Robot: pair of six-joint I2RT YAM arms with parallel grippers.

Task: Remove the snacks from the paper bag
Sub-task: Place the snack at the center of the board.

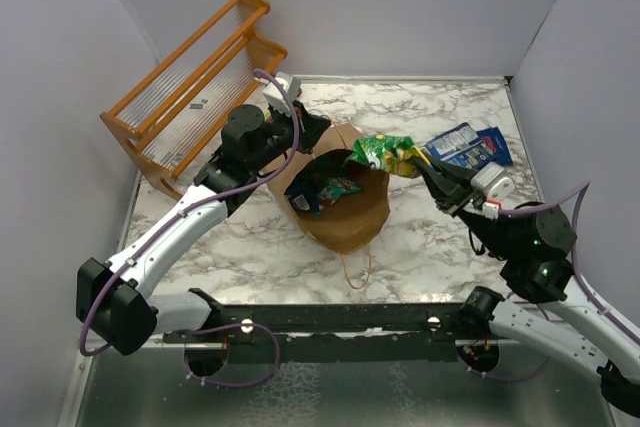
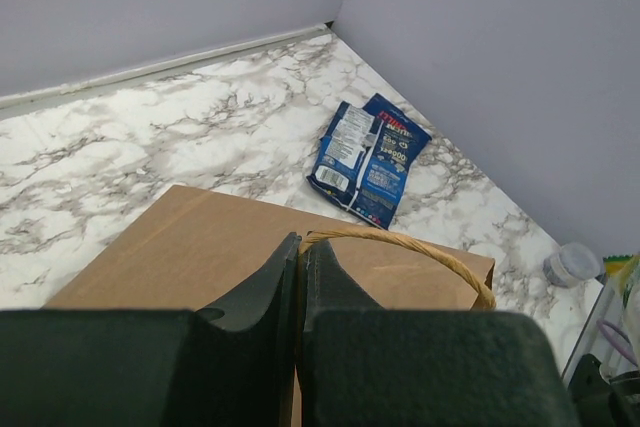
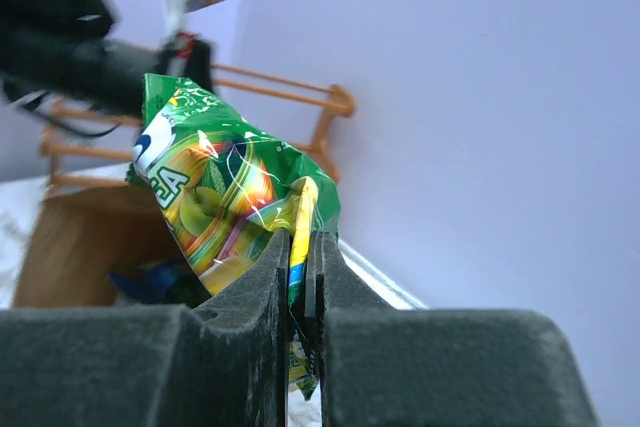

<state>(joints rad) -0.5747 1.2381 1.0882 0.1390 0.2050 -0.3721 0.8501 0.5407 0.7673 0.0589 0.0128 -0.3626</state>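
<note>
Right gripper [image 1: 424, 169] clamped on edge of green packet [image 1: 386, 152], just above right rim of paper bag [image 1: 350, 227]. Left gripper [image 1: 322, 133] pinches bag's far handle. Risk: thin edge grip slips, packet drops back inside bag.

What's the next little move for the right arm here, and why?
Probably carry the green snack packet rightward, clear of the paper bag, and lower it to the marble table beside the dark blue packets. The right gripper is shut on it above the bag's rim, the left gripper pinches the bag's handle, and more packets lie inside.
</note>
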